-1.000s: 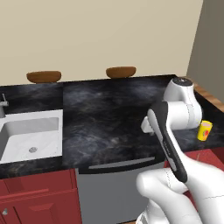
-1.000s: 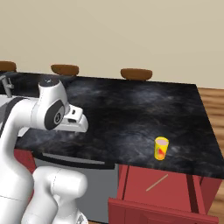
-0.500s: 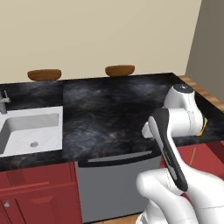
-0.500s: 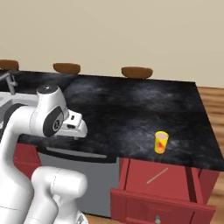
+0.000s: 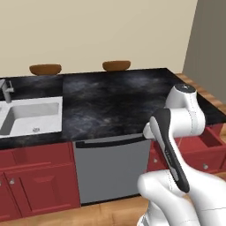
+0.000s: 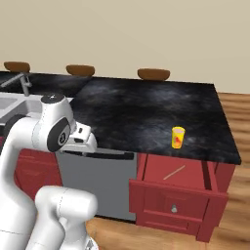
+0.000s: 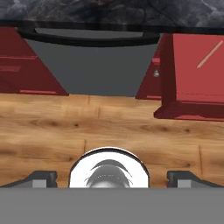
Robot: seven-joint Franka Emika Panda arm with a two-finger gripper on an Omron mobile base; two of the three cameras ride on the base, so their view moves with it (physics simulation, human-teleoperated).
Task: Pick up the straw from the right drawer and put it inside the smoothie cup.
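The right drawer [image 6: 181, 197] stands pulled open below the counter's right end, and the straw [image 6: 174, 172] lies slantwise on its floor. On the black counter above it stands the smoothie cup [image 6: 178, 137], yellow with a red mark. In the hand view the straw [image 7: 210, 54] lies in the red drawer [image 7: 192, 83] at the upper right. My gripper [image 7: 112, 179] is open and empty, its fingertips [image 7: 42, 178] spread wide over the wooden floor. It hangs in front of the grey dishwasher, left of the drawer.
The dishwasher front [image 6: 105, 180] with its dark bar handle sits left of the drawer. A sink [image 5: 31, 117] with a faucet is at the counter's left. Brown stools stand behind the counter's back edge. The wooden floor [image 7: 109, 127] lies below.
The whole scene has slid upward in both base views, so the base has moved. The hand has dipped slightly in front of the dishwasher. The gripper stays open.
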